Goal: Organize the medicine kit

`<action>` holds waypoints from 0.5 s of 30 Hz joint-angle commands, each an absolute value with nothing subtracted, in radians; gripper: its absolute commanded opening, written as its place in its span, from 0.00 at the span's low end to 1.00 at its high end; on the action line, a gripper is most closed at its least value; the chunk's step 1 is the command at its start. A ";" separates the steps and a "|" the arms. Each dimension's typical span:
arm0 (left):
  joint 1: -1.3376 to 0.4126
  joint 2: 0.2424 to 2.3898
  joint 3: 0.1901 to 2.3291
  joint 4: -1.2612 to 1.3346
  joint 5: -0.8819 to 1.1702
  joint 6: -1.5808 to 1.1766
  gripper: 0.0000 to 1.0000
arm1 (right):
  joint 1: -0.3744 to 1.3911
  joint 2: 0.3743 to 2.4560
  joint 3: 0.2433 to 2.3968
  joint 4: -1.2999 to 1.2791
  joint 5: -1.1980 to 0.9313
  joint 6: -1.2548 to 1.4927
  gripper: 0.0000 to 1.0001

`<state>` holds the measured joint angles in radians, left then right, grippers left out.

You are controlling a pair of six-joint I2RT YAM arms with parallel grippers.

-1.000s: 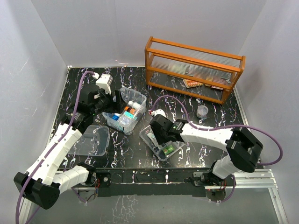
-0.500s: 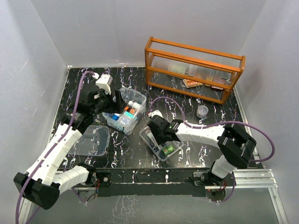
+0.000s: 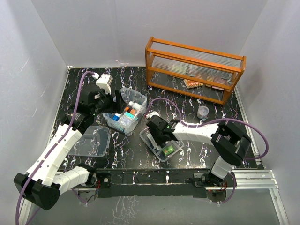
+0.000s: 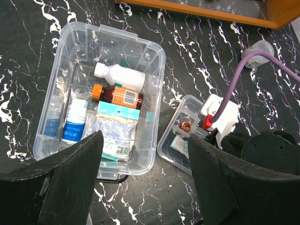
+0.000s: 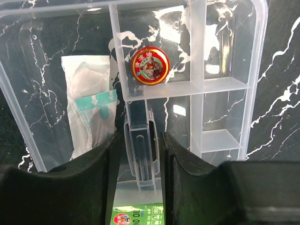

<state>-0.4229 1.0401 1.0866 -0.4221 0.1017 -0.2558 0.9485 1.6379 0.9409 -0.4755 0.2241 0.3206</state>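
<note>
The medicine kit (image 3: 125,111) is a clear open box at centre left; in the left wrist view its rim (image 4: 157,51) encloses a white bottle (image 4: 119,72), a brown bottle (image 4: 118,94), a blue-labelled bottle (image 4: 75,123) and a sachet (image 4: 115,129). A clear divider tray (image 3: 169,154) lies to its right. My right gripper (image 3: 157,136) is down in the tray (image 5: 260,70), its jaws closing on the tray's upright clear handle (image 5: 140,140). The tray holds a red tin (image 5: 150,65), a white sachet (image 5: 91,103) and a green packet (image 5: 138,216). My left gripper (image 4: 145,187) is open and empty above the kit's near end.
The kit's clear lid (image 3: 91,140) lies at the front left. An orange wooden glass-fronted rack (image 3: 194,68) stands at the back right with blister packs on its shelf. A small clear cup (image 3: 203,111) sits in front of it.
My right arm has shifted a little left and lower over the tray, its elbow drawn in. The left arm and the kit have not moved.
</note>
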 commanded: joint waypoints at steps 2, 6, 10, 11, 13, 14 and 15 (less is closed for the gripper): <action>-0.422 1.058 1.137 -0.451 0.027 -0.281 0.72 | 0.922 1.646 0.951 -0.404 0.180 0.305 0.31; -0.422 1.106 1.159 -0.497 -0.068 -0.298 0.76 | 0.916 1.648 0.944 -0.404 0.186 0.308 0.19; -0.407 1.183 1.195 -0.544 -0.172 -0.270 0.87 | 0.914 1.631 0.949 -0.408 0.209 0.321 0.10; -0.397 1.204 1.202 -0.545 -0.179 -0.256 0.90 | 0.914 1.624 0.950 -0.410 0.215 0.325 0.09; -0.359 1.249 1.208 -0.535 -0.168 -0.238 0.98 | 0.914 1.611 0.958 -0.420 0.231 0.339 0.07; -0.333 1.270 1.211 -0.527 -0.137 -0.229 0.99 | 0.914 1.603 0.962 -0.426 0.241 0.347 0.06; -0.303 1.301 1.213 -0.516 -0.089 -0.223 0.99 | 0.914 1.595 0.967 -0.435 0.254 0.357 0.05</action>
